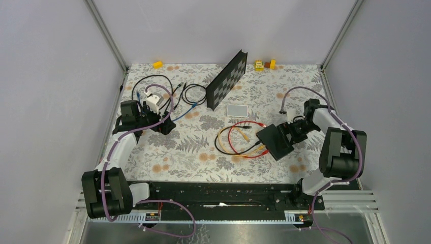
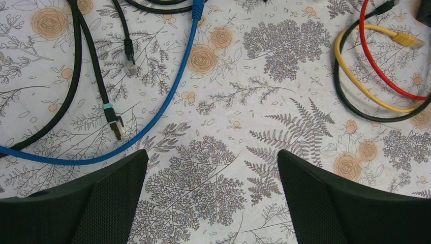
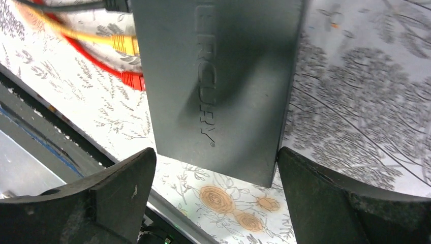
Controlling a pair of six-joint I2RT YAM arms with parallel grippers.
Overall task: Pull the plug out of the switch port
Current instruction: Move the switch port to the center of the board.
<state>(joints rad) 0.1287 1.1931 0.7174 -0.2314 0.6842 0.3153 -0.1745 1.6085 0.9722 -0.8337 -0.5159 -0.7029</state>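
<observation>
The switch is a flat black box lying on the floral cloth at right of centre. In the right wrist view the switch fills the middle. A yellow plug, a red plug and a black plug sit in its far left edge. Their cables loop to its left. My right gripper is open, its tips spread about as wide as the switch's near end, which lies between them; it also shows in the top view. My left gripper is open and empty above cloth with cables on it, far left.
A black checkered board stands tilted at the back centre, with a small grey pad in front of it. Blue and black cables lie beside the left gripper. Yellow blocks sit at the back edge. A black rail runs along the front.
</observation>
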